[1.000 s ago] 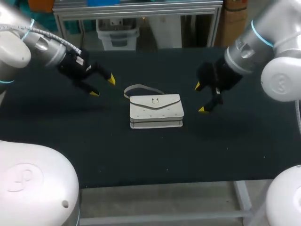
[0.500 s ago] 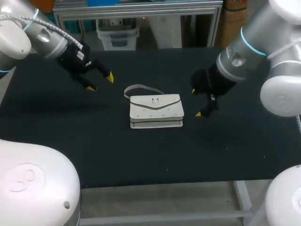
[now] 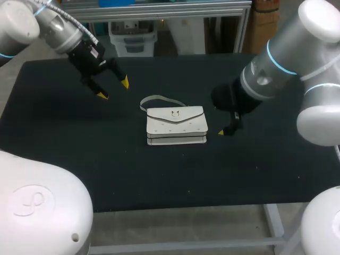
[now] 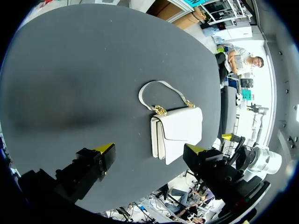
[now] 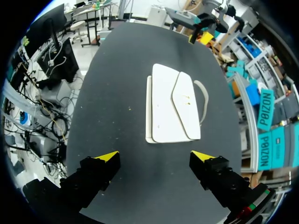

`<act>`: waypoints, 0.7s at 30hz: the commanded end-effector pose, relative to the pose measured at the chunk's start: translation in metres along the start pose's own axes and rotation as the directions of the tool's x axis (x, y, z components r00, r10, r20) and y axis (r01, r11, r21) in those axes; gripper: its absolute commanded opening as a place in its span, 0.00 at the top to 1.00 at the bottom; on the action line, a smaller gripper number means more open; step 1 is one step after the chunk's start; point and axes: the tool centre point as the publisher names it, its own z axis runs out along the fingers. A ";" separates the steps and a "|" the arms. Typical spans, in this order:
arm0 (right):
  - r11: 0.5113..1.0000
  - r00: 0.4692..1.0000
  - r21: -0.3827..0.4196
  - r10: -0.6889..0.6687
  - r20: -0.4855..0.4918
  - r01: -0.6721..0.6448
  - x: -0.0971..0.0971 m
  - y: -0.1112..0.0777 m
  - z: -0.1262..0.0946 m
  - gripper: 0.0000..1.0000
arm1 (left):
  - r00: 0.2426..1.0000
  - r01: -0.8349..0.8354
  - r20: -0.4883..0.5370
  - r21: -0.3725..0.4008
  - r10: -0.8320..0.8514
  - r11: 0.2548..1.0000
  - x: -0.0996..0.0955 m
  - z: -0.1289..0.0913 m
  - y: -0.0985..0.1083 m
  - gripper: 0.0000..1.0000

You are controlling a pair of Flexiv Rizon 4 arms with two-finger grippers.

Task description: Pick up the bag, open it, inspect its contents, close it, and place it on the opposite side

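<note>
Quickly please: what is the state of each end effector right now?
Left end effector: open, holding nothing.
Right end effector: open, holding nothing; the white flap handbag lies ahead of it.

I count one white bag with one strap, on one black table. My grippers: two, left gripper and right gripper. Two yellow tips on each, four total

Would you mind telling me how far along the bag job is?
Done: nothing yet; the bag lies closed and untouched on the table. In hand: the left end effector and right end effector hover open, one on each side. Remaining: pick up, open, inspect, close, place.
</note>
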 end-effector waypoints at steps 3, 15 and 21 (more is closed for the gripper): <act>0.999 0.999 0.007 -0.043 0.024 0.043 0.001 0.011 0.007 0.00 | 0.996 -0.087 0.026 0.022 0.086 0.996 0.001 0.004 -0.005 0.00; 0.993 0.989 0.046 -0.115 0.090 0.111 0.020 0.041 0.027 0.00 | 0.798 -0.587 0.171 0.000 0.578 0.810 0.014 0.000 -0.015 0.00; 0.993 0.984 0.031 -0.116 0.136 0.112 0.025 0.040 0.039 0.00 | 0.634 -0.737 0.158 -0.176 0.757 0.653 0.016 0.001 -0.011 0.00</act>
